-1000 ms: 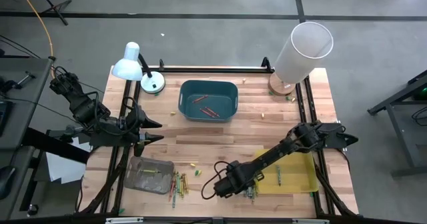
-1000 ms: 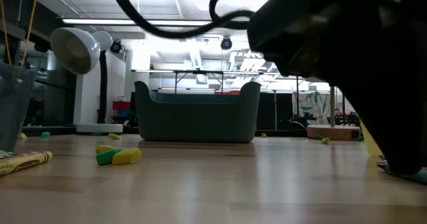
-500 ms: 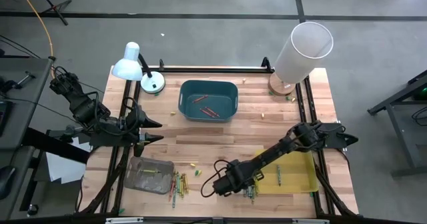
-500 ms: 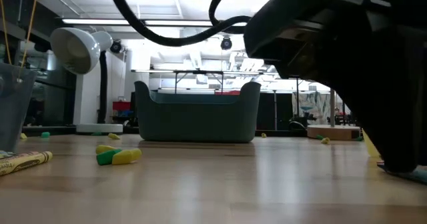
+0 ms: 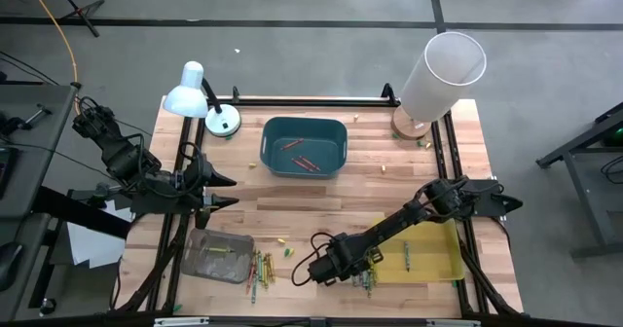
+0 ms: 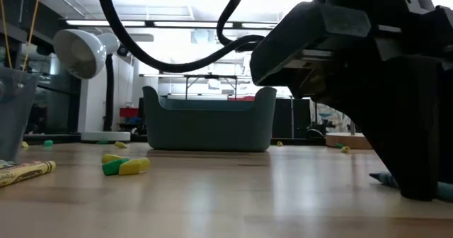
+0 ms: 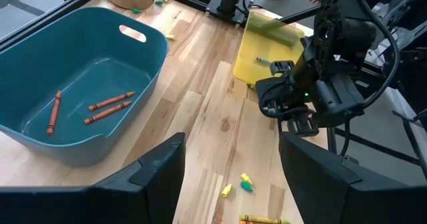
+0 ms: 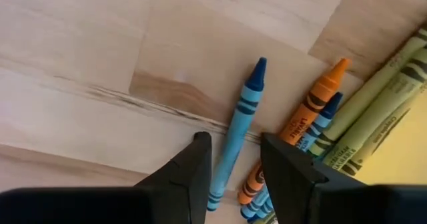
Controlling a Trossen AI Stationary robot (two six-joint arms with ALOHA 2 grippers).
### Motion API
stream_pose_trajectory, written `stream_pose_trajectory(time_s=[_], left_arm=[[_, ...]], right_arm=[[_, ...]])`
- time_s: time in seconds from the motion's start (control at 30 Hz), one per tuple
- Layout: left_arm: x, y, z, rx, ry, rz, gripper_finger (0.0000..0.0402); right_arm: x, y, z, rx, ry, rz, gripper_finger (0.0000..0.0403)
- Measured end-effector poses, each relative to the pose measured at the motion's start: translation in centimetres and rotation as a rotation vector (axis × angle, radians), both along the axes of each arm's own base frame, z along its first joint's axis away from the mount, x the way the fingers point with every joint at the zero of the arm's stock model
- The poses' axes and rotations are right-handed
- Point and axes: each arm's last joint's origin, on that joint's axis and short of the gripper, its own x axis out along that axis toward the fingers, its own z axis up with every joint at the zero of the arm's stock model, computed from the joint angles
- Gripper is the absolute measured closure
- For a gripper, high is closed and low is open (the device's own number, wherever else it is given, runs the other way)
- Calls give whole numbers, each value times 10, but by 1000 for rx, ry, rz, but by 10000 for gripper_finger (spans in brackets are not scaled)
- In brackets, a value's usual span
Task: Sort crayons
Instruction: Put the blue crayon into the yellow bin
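Observation:
My right gripper points down at the near edge, just left of the yellow tray. It is open, with a finger on each side of a light blue crayon that lies flat on the wood; I see a gap on both sides. Orange, blue and green crayons lie beside it. More crayons lie by the grey tray, and red ones lie in the teal bin. My left gripper waits open, raised at the left.
A white lamp stands at the far left and a tall white cylinder at the far right. Small yellow and green bits lie mid-table. One green crayon lies in the yellow tray. Bare wood lies between bin and trays.
My right gripper has sunk a little toward the table over the blue crayon, still open; in the low view its finger now reaches down beside the crayon.

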Motion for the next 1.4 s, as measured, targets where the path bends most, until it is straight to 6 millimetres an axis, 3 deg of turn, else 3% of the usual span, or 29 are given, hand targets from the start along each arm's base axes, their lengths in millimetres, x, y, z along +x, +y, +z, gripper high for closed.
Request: stream_pose_trajectory(time_s=[0.13, 0.3, 0.4, 0.47, 0.57, 0.67, 0.83, 1.0, 1.1, 1.2, 1.33, 1.4], left_arm=[[0, 0, 0, 7, 0, -4, 172], [-4, 3, 3, -15, -11, -16, 172], [-10, 7, 7, -59, -41, -27, 172], [-15, 12, 11, -90, -65, -15, 172], [-24, 21, 16, -112, -117, 23, 172], [-28, 27, 21, -104, -188, 86, 172], [-27, 28, 33, -36, -299, 126, 172], [-10, 15, 37, 24, -393, 119, 172], [6, 5, 30, 41, -444, 104, 172], [24, -3, 17, 13, -498, 68, 172], [44, -7, 2, -38, -558, 50, 172], [51, -7, 0, -54, -584, 54, 172]], right_arm=[[1, 0, -1, 10, -21, 86, 294], [3, 1, 2, -5, -61, 164, 383], [9, 5, 14, -41, -128, 267, 387], [14, 3, 37, -87, -213, 350, 393], [14, -4, 94, -200, -386, 467, 397], [7, -23, 137, -329, -477, 545, 399], [-22, -53, 211, -562, -661, 594, 400], [-57, -71, 261, -704, -775, 624, 402], [-75, -75, 282, -751, -835, 652, 402], [-83, -75, 291, -762, -866, 690, 402], [-87, -71, 293, -770, -878, 746, 402], [-83, -68, 283, -769, -891, 755, 402]])
